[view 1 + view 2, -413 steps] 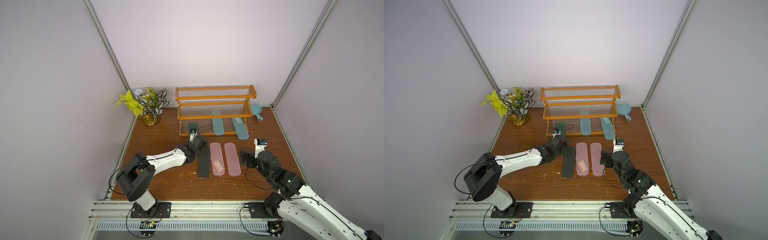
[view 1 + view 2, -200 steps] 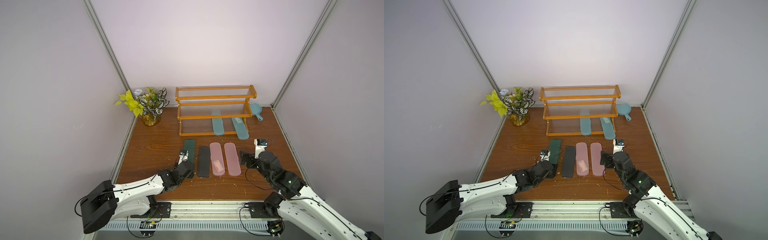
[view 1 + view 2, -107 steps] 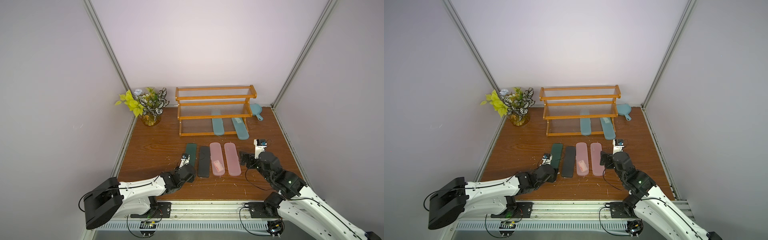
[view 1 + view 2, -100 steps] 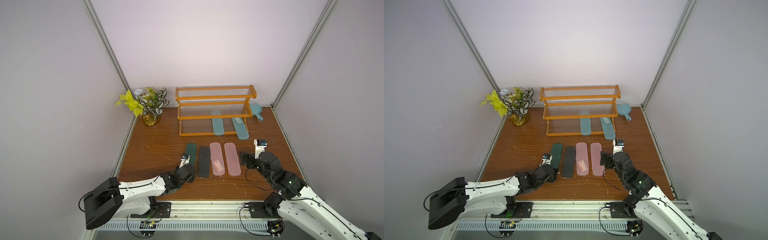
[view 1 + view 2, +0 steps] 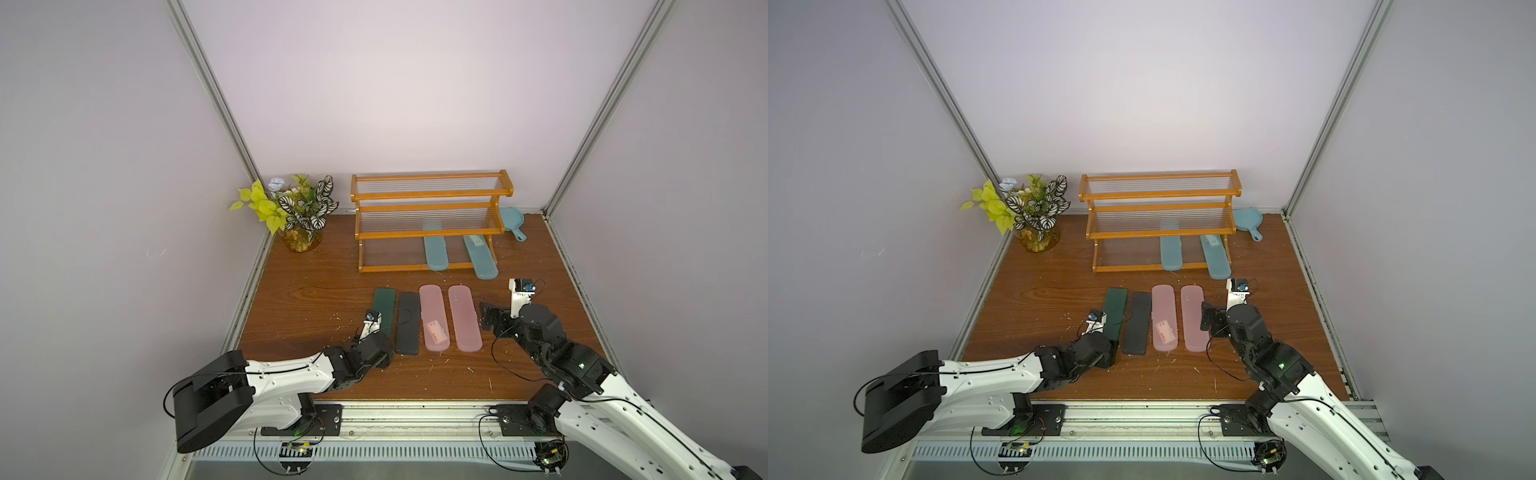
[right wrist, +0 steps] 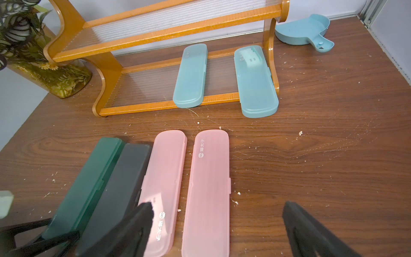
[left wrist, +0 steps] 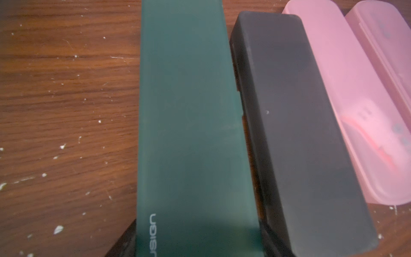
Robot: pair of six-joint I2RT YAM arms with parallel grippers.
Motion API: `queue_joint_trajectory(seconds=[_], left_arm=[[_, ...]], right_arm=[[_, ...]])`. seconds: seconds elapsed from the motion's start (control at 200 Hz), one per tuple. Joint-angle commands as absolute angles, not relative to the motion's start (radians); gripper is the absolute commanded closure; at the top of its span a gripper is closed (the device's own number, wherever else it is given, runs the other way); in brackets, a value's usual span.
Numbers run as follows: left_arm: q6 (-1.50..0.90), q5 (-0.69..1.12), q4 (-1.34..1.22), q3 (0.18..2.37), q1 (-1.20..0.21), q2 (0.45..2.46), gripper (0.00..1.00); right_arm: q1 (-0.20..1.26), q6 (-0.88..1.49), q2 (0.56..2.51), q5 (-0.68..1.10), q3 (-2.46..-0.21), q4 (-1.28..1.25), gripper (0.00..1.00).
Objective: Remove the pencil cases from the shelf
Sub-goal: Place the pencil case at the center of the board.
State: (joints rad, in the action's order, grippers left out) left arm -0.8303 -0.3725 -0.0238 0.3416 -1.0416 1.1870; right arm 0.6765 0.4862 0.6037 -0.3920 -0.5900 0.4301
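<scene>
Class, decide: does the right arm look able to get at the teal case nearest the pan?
Probably yes. That teal case overhangs the shelf's front rail, only bare table lies between it and the right claw, and the jaws stand open.

**A:** Counting now, cases first: one dark green case (image 5: 383, 307), one black case (image 5: 408, 324).

**B:** Add two pink cases (image 5: 434, 318) (image 5: 464, 318), and there are two teal cases (image 5: 435, 253) (image 5: 481, 255) as well. That makes six cases in all!

**A:** Just one shelf (image 5: 432, 207), and I count three tiers on it.

**B:** One small teal pan (image 5: 511, 218), a single one. One plant (image 5: 299, 208) too.

**A:** And two robot arms (image 5: 291, 374) (image 5: 582, 365) complete the tally.
</scene>
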Motion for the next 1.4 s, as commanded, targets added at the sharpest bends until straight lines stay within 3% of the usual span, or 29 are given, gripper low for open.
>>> queue_joint_trajectory(seconds=[0.0,0.19,0.53,0.806,1.111,1.391], left_arm=[[-0.852,-0.365,-0.018,0.332,-1.052,1.185,0.21],[-0.876,-0.382,0.012,0.335,-1.052,1.157,0.13],[-0.938,-0.465,0.223,0.398,-1.052,0.975,0.00],[-0.914,-0.506,0.327,0.478,-1.053,0.915,0.01],[-0.841,-0.477,0.343,0.538,-0.998,0.915,0.01],[-0.743,-0.485,0.375,0.595,-0.936,0.893,0.01]], right_arm=[[0.672,0.486,0.596,-0.399,-0.591,0.423,0.02],[0.672,0.482,0.610,-0.355,-0.606,0.417,0.01],[0.645,0.466,0.829,-0.053,-0.690,0.294,0.01],[0.511,0.434,1.044,0.212,-0.788,0.211,0.01],[0.403,0.408,1.248,0.358,-0.879,0.176,0.01],[0.391,0.363,1.334,0.252,-0.870,0.045,0.02]])
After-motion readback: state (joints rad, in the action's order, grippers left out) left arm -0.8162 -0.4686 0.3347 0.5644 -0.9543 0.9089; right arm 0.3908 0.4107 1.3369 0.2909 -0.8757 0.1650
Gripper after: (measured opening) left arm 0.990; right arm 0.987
